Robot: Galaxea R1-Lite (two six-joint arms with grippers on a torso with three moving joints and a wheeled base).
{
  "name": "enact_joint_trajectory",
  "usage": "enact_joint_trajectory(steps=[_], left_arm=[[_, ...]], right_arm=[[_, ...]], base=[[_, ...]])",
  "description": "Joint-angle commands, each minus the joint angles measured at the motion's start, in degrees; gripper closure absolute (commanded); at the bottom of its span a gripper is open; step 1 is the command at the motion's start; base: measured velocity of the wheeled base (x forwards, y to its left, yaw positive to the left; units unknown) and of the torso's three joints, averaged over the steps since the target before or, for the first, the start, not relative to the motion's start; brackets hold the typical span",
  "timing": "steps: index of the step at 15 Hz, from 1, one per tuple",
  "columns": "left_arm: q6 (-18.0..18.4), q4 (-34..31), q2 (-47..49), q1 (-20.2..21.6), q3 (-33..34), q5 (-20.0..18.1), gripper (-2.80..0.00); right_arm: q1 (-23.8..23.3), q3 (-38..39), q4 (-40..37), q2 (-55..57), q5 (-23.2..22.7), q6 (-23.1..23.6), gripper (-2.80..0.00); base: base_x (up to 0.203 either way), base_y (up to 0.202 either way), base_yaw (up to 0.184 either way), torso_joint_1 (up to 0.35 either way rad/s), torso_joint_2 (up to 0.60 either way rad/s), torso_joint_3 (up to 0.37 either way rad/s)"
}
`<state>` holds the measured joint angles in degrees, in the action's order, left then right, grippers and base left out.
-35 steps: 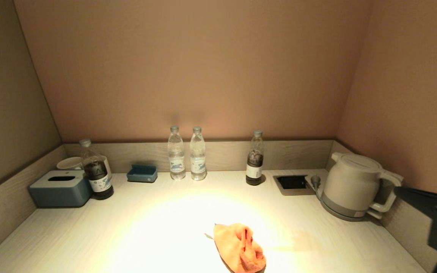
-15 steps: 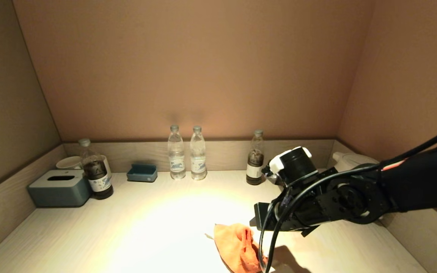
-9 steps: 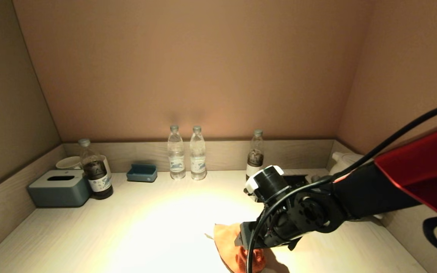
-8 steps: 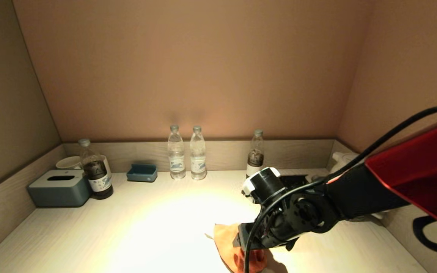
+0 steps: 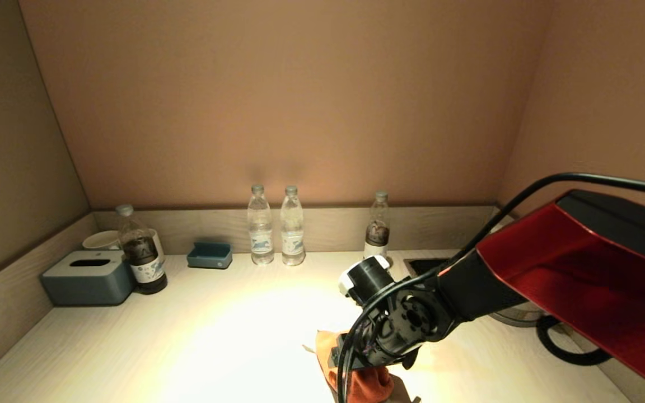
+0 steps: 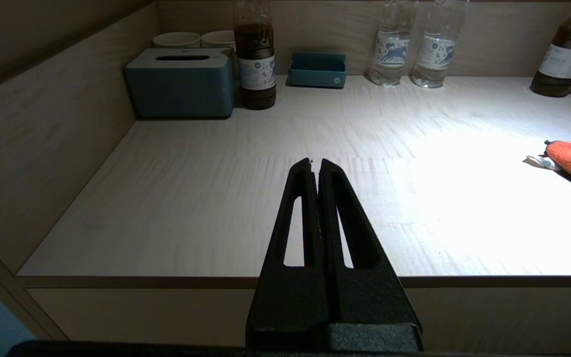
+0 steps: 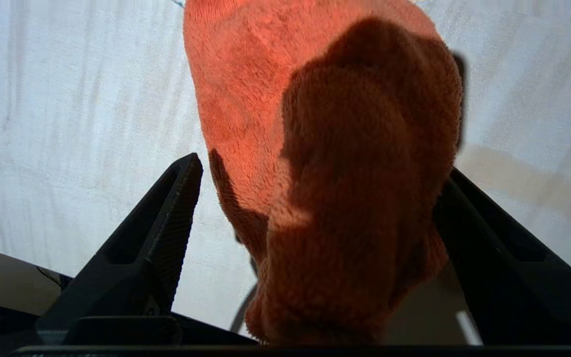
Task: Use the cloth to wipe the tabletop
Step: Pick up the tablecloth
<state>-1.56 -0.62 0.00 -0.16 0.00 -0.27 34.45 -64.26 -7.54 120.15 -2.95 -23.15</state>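
A brown-walled alcove encloses the pale bench (image 5: 132, 347). The cloth (image 5: 364, 380) lies bunched at the lower centre of the head view. The right gripper (image 7: 315, 208), at the right edge of the head view two seconds earlier, has descended over it with fingers spread wide, straddling the cloth: grasp is imminent, wiping not begun. The left gripper (image 6: 316, 166) is parked, fingers together, at the bench's near edge.

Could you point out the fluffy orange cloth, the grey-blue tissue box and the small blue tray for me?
fluffy orange terry cloth (image 7: 285, 99), right wrist view, its lit upper part.
grey-blue tissue box (image 5: 88, 278), head view, front face.
small blue tray (image 5: 209, 257), head view, front wall.
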Motion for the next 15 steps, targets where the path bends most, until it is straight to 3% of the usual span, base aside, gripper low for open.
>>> enact_joint_trajectory(steps=[1, 3, 4, 15], left_arm=[[0.0, 0.0, 0.0, 0.0, 0.0, 0.0, 0.0], [0.0, 0.0, 0.0, 0.0, 0.0, 0.0, 0.0], [0.0, 0.0, 0.0, 0.0, 0.0, 0.0, 0.0], [0.0, 0.0, 0.0, 0.0, 0.0, 0.0, 0.0]], right_arm=[[-0.1, -2.6, -0.4, 2.5, 0.0, -0.1, -2.8], [-0.1, -3.3, -0.4, 3.3, 0.0, -0.1, -2.8], [-0.1, -3.4, -0.4, 3.4, 0.0, -0.1, 0.0], [-0.3, -5.1, -0.6, 5.6, 0.3, -0.8, 0.0]], base=[[0.0, 0.0, 0.0, 0.0, 0.0, 0.0], [0.0, 0.0, 0.0, 0.0, 0.0, 0.0], [0.0, 0.0, 0.0, 0.0, 0.0, 0.0], [0.0, 0.0, 0.0, 0.0, 0.0, 0.0]])
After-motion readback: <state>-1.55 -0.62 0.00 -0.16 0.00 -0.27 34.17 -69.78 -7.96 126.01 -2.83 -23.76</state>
